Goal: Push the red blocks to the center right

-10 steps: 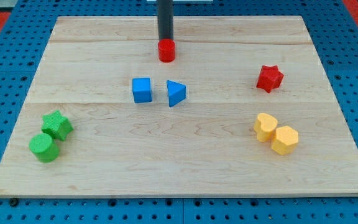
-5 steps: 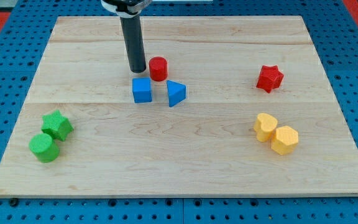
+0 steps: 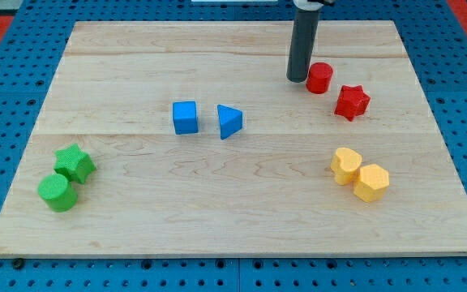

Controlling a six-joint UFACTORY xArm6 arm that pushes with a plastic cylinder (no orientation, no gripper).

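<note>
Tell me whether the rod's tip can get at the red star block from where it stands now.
Probably not straight on. My tip sits just on the view's left of the red cylinder, and the red star lies beyond that, lower right. The cylinder is in the way; going round it looks free.

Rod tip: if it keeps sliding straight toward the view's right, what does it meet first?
My tip sits just left of the red cylinder block, so it meets that first; the red star block lies beyond, slightly lower.
</note>
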